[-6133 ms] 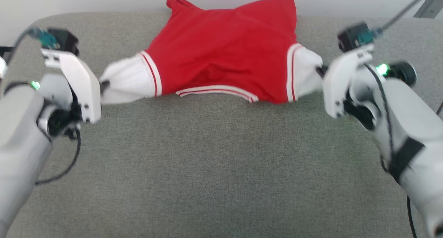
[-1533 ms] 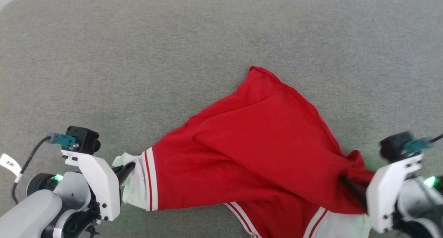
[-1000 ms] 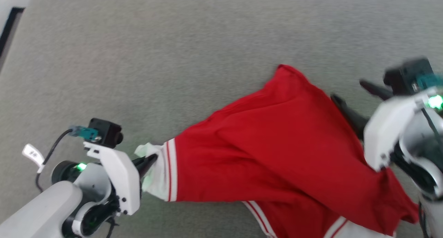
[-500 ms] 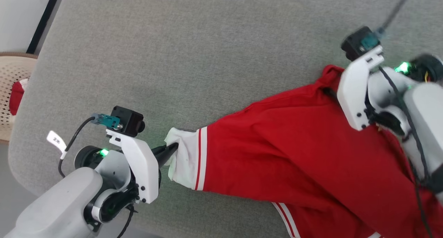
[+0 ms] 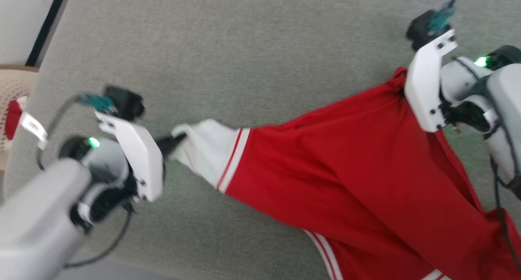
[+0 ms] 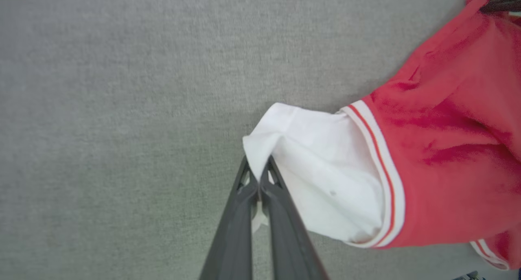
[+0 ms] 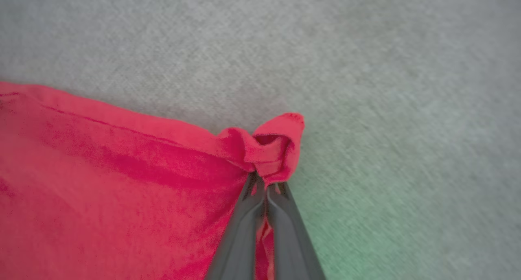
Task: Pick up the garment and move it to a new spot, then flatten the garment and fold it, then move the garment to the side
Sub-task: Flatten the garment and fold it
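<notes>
The garment (image 5: 350, 182), a red shirt with white sleeves and striped trim, stretches across the grey cushion from centre left to lower right. My left gripper (image 5: 179, 139) is shut on the tip of a white sleeve (image 5: 205, 147); the left wrist view shows its closed fingers (image 6: 257, 178) pinching that sleeve (image 6: 321, 174). My right gripper (image 5: 403, 90) at the upper right is shut on a bunched red corner (image 7: 272, 149), seen between its fingers (image 7: 264, 186) in the right wrist view. The shirt's lower right runs off the head view.
The grey cushion (image 5: 244, 52) spreads wide beyond the shirt, with its left edge (image 5: 24, 121) close to my left arm. Past that edge sits a pale woven basket (image 5: 12, 92) with something red inside. A white wall and dark strip (image 5: 44, 23) lie at the top left.
The head view has swung left and down since the first frames. The right gripper let go of the sleeve side, opened, and has closed on a red corner higher up. Left grip unchanged.
</notes>
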